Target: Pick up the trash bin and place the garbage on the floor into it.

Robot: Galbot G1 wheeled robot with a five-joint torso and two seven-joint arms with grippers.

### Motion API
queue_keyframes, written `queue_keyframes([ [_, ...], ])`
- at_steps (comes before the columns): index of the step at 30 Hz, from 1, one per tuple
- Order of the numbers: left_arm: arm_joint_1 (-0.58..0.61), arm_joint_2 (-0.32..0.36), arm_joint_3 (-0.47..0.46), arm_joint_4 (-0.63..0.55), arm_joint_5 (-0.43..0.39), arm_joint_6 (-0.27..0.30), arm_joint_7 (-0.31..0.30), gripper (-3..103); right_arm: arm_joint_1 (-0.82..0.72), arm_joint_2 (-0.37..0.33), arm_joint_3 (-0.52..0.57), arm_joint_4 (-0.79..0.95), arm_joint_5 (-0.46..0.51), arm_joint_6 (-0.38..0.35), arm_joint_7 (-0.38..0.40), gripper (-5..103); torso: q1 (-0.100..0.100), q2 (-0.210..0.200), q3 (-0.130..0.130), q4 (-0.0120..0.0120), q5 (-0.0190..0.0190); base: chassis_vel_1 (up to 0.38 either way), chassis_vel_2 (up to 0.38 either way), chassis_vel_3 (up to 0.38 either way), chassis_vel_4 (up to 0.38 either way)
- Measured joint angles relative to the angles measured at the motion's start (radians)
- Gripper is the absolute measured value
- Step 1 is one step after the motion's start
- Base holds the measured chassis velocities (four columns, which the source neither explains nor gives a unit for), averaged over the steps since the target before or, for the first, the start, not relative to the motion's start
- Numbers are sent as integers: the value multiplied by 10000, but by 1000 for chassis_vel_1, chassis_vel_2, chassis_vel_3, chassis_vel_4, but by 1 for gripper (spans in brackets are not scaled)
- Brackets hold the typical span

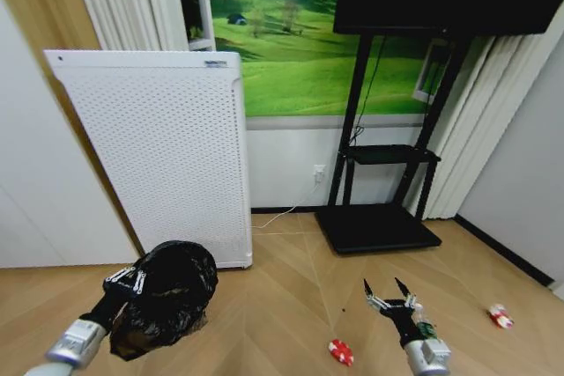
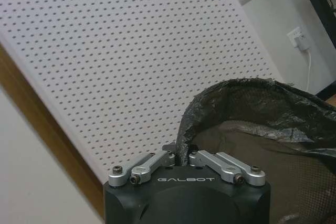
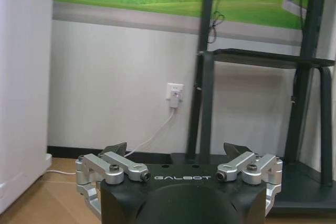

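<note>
Litter lies scattered on the wooden floor (image 1: 291, 297) while the left tool (image 1: 132, 285) is clamped together on the rim of the trash bin (image 1: 167, 297), which sits at about eight o'clock in the head view, tipped so its mouth faces up and toward the robot. The left wrist view shows the two fingers (image 2: 152, 163) pinched on the bin's black liner edge (image 2: 184, 135); gripping at the rim looks chosen so the bin hangs open and ready to receive things. Just behind the bin, at ten o'clock, stands the white perforated appliance (image 1: 159, 156), close enough that the bin should be swung with some care. The right tool (image 1: 389, 292) hovers at about five o'clock with its tips spread apart and nothing between them, pointing ahead toward the black screen stand (image 1: 379, 217) and the wall socket (image 3: 175, 93). A red-and-white round wrapper (image 1: 341, 352) lies on the floor at six o'clock, just to the left of the right arm, and a red-and-white packet (image 1: 500, 316) lies at four o'clock, well apart from the bin. A small green-labelled item (image 1: 428, 330) shows right beside the right wrist; it may be the little bottle, though that is hard to tell. Judging by this, the bin is in hand and collecting has not yet begun.
</note>
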Motion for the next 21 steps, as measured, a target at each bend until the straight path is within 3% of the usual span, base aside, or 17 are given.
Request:
queue_keyframes([
  [3,-27,-26,61,72,37,-15,-37,6,22,-5,-13,-15,-40,31,57,100,0,-1,1,4,-31,350,349,-363,-340],
  [4,-63,-39,120,100,56,-32,-102,6,32,-16,-40,-19,-37,18,64,100,0,-1,0,1,-4,317,322,-333,-295],
  [9,-215,-143,404,176,78,-56,-293,6,125,-202,-128,-35,-117,-195,181,100,0,-1,0,0,-25,255,225,-226,-240],
  [10,-284,-203,533,207,109,-54,-368,6,146,-343,-207,-59,-114,-405,318,100,0,-1,0,7,-5,98,42,-78,-141],
  [13,-323,-247,621,230,147,-53,-416,6,156,-492,-284,-113,-114,-565,408,100,0,-1,1,13,-7,98,53,-9,-78],
  [21,-641,-419,1292,422,356,-121,-542,6,356,-2303,-1099,-1646,-49,-817,875,100,1,-1,1,-4,-5,-61,-44,38,26],
])
